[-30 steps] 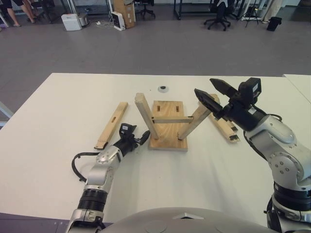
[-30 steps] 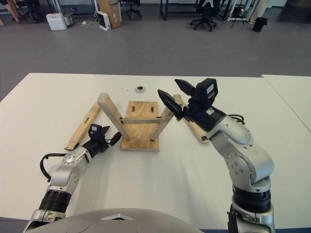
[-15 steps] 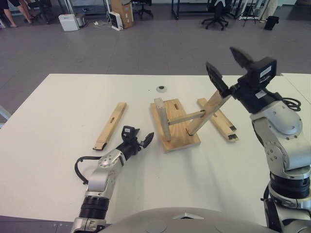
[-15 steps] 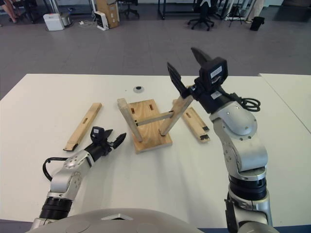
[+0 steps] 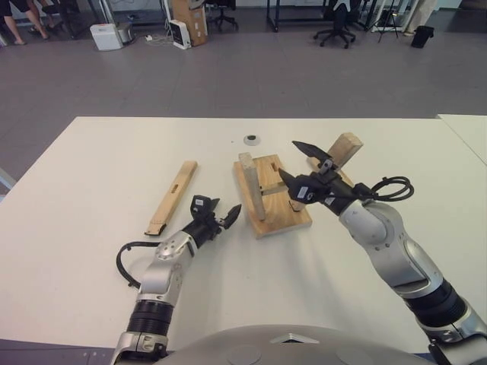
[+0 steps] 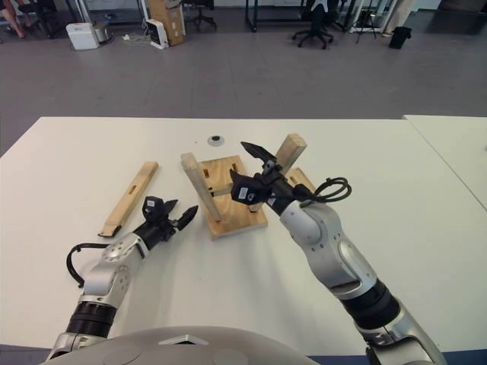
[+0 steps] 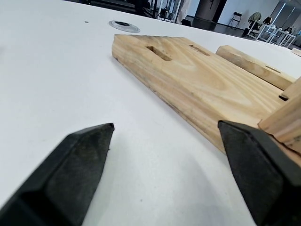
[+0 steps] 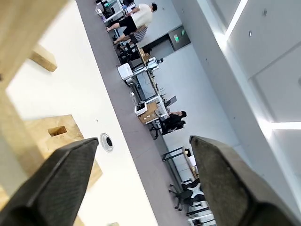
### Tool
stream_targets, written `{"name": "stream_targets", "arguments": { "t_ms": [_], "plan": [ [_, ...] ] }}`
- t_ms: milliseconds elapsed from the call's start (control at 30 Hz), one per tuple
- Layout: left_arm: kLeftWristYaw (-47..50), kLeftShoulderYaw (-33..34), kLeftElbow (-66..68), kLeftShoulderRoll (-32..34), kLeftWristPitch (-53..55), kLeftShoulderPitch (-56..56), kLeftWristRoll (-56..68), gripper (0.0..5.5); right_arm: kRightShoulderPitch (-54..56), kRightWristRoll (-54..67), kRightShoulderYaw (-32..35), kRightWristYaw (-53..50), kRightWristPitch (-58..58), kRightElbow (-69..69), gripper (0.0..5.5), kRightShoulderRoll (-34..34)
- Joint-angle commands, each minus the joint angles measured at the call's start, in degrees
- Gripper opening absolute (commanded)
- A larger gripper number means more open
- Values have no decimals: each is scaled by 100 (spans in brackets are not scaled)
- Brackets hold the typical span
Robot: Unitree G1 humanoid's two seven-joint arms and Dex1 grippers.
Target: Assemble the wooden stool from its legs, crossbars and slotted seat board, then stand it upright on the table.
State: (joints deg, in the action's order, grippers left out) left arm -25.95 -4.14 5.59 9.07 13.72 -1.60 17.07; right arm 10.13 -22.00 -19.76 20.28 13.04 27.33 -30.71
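The slotted seat board (image 5: pixel 278 214) lies flat mid-table, also close up as seat board (image 7: pixel 197 84). Two legs stand in it: a near-upright one (image 5: pixel 249 186) and a tilted one (image 5: pixel 342 150), joined by a crossbar (image 5: pixel 272 187). My right gripper (image 5: pixel 288 157) hangs open in front of the tilted leg, at crossbar height, with nothing between its fingers (image 8: pixel 66 188). Low over the table, just left of the board, is my left gripper (image 5: pixel 223 211), open and empty, with fingers (image 7: pixel 70 165) pointing at the board's edge. One loose leg (image 5: pixel 173 195) lies at the left.
Another loose wooden piece (image 7: pixel 254 63) lies on the table beyond the board, behind the tilted leg. A round grommet hole (image 5: pixel 251 139) sits in the table behind the board. A black cable (image 5: pixel 389 185) loops off the right forearm. Bare table stretches in front.
The right gripper has dropped from high at the tilted leg's top to crossbar height, still open. Earlier the board and legs turned on the table. The left gripper has barely moved.
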Motion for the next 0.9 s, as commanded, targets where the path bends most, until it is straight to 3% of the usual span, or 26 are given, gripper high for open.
{"name": "stream_targets", "arguments": {
  "t_ms": [33,200,367,533,700,900],
  "plan": [
    [14,201,-243,-120,63,5,266,407,1260,1761,1513,95,772,284,366,816],
    [6,786,-2175,-398,340,1231,1855,407,2244,3245,3104,-66,1527,24,366,1017],
    [266,475,-3476,-471,921,1063,2623,407,2033,5239,4536,-616,3143,194,366,1524],
    [472,71,-3574,-566,1007,669,2512,407,1413,5852,4619,-953,3696,250,366,1687],
    [293,-220,-2209,-833,987,705,2335,407,911,6754,4496,-1056,4362,232,366,1947],
    [196,-455,-1781,-785,1017,725,1997,407,665,7358,4316,-1228,4598,193,366,2001]
  ]
}}
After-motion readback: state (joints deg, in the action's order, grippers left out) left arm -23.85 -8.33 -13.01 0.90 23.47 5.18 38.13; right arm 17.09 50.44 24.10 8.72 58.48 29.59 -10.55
